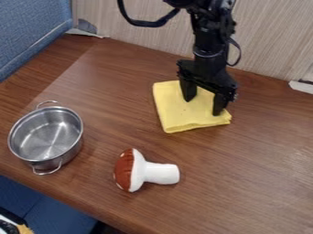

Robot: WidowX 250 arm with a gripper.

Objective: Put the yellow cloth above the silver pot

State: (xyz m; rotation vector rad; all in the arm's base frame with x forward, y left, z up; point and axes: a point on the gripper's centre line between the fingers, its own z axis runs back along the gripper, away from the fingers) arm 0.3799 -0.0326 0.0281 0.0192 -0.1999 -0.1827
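Yellow cloth (174, 112), folded to a rough square, under black gripper (203, 106).
Gripper: two fingers spread wide, tips down at the cloth. Cloth: flat on wood-grain table (256, 183), well apart from silver pot (45, 135), round, shiny metal, two loop handles; plush mushroom (145, 171), rust cap, white stem, lying sideways.

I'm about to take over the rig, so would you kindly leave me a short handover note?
Tool: open, fingers apart and pointing down at the yellow cloth; whether the tips touch it, I can't tell.
Cloth: folded, lying flat on the table.
Silver pot: upright near the table's left edge in the view, uncovered.
Done: the tool is at the cloth.
Left: grasp the cloth, lift it, bring it to the pot.
Mushroom toy: on its side, nearby.
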